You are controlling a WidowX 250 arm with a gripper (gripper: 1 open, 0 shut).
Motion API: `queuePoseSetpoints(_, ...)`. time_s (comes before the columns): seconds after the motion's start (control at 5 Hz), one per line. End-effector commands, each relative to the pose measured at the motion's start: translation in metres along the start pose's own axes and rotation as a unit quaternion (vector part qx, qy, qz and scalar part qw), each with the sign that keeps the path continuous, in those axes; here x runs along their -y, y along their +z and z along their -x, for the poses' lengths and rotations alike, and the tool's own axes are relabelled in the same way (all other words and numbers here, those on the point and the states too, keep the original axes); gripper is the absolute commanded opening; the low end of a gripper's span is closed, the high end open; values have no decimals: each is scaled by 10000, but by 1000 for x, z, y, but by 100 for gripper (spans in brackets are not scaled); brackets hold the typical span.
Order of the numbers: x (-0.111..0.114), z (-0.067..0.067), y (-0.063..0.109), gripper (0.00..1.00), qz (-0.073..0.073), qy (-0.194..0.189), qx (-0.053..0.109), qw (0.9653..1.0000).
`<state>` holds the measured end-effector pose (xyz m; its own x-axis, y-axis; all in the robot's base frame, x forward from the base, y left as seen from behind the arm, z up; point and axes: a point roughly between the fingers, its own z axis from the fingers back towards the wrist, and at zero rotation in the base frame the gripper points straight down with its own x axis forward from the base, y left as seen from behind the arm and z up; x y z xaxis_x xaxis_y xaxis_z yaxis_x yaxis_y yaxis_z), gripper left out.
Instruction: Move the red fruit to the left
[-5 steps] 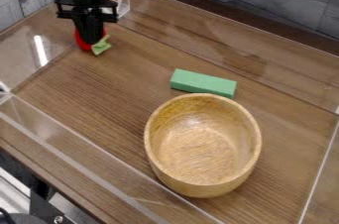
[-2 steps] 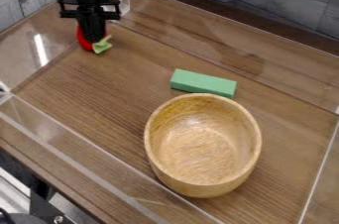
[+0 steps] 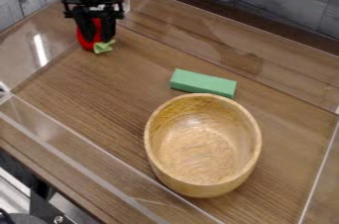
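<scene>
The red fruit (image 3: 90,40), a small red strawberry with a light green cap, lies on the wooden table at the far left, near the clear wall. My black gripper (image 3: 94,30) hangs straight down over it. Its fingers stand apart on either side of the fruit's top, open, and the fruit rests on the table between and below them. The fingertips partly hide the fruit's upper part.
A green rectangular block (image 3: 203,83) lies mid-table. A large wooden bowl (image 3: 157,134) stands in front of it, toward the near right. Clear plastic walls (image 3: 54,129) ring the wooden table (image 3: 106,94).
The gripper's fingers have spread apart from the fruit, and the gripper has shifted slightly right. The fruit stays on the table at the far left.
</scene>
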<state>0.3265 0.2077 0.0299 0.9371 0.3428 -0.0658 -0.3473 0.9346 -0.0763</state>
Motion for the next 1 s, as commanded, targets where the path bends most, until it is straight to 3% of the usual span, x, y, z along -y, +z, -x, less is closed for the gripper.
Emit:
queuePoseSetpoints(0.0,-24,-4,11,0,-16,16,199,9998)
queuePoseSetpoints(0.2,-24,-3,13,0,55,8,187,9998)
queuePoseSetpoints(0.4,-22,-3,15,100,53,-18,171,9998)
queuePoseSetpoints(0.8,-13,-2,27,100,82,-117,225,9996)
